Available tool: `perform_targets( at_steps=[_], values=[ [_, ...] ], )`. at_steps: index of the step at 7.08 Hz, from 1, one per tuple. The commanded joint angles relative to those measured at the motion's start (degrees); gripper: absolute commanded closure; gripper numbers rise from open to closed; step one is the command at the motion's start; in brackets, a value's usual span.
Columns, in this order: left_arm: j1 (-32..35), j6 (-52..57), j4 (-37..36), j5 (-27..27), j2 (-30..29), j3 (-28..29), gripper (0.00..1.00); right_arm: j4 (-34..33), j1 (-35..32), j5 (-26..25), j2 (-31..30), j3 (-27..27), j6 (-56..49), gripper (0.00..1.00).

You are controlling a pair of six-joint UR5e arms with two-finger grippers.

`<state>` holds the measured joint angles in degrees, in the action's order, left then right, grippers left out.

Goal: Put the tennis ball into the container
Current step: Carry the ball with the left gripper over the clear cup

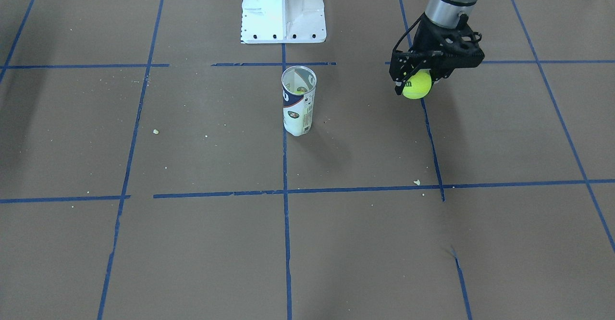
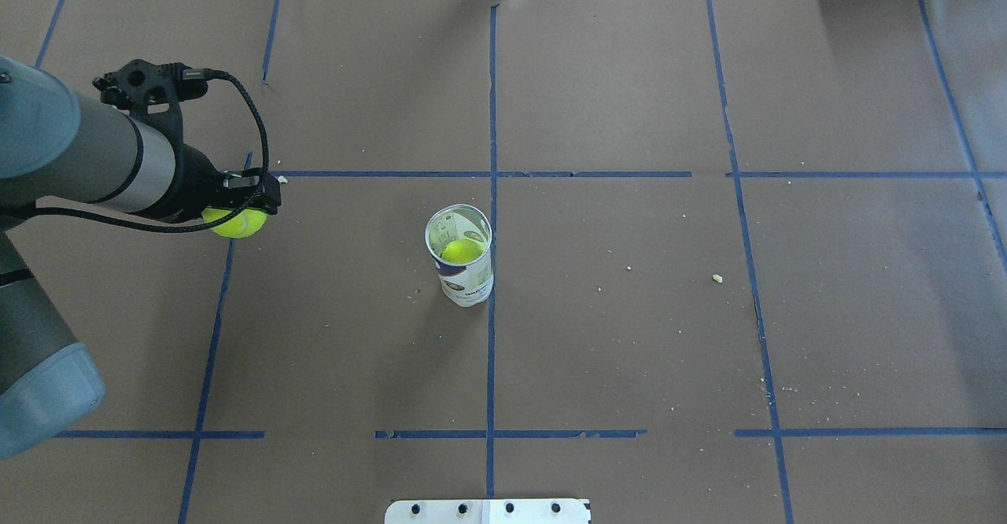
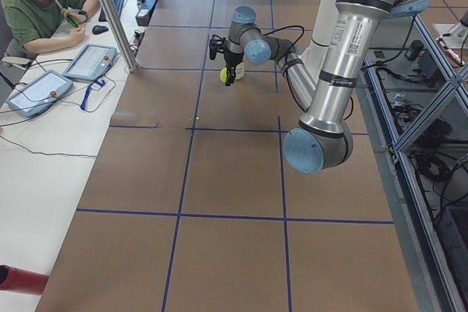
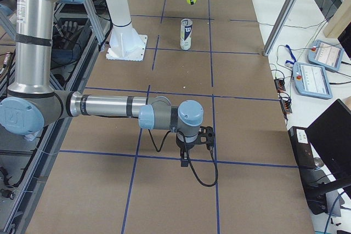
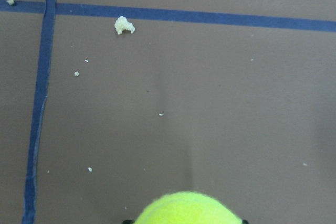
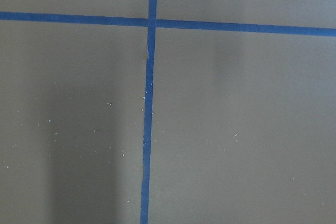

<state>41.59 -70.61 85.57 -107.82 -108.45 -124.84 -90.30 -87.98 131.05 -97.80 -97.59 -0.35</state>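
My left gripper (image 1: 416, 82) is shut on the bright yellow-green tennis ball (image 1: 417, 86) and holds it above the brown table. From overhead the ball (image 2: 236, 224) hangs at the left, well apart from the container (image 2: 462, 260). The container (image 1: 298, 101), a tall whitish can with a dark blue band, stands upright mid-table with its mouth open. Another yellow-green ball (image 2: 462, 251) lies inside it. The left wrist view shows only the top of the held ball (image 5: 189, 209). My right gripper (image 4: 193, 147) hovers low over the table far from the can; it is open.
The white metal pedestal (image 1: 283, 7) stands just behind the can on the robot's side. Blue tape lines (image 2: 492, 193) grid the table, and small crumbs (image 2: 717, 278) are scattered about. An operator (image 3: 44, 5) sits at a side desk with tablets (image 3: 89, 61).
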Motion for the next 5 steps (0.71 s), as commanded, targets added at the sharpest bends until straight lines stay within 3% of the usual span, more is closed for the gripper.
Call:
perform_targets(
  at_steps=[1,4,5],
  values=[
    [-0.4,-7.8,-8.9,0.1,-8.0,-1.1,0.91,0.0,0.0,0.0,0.0,-0.1,0.0,0.00],
    [-4.5,-14.7,-16.9,0.2,-17.8,1.0,0.91,0.0,0.0,0.0,0.1,0.0,0.0,0.00],
    [-5.6,-16.6,-17.1,0.3,-21.9,4.9,0.91,0.0,0.0,0.0,0.0,0.0,0.0,0.00]
  ],
)
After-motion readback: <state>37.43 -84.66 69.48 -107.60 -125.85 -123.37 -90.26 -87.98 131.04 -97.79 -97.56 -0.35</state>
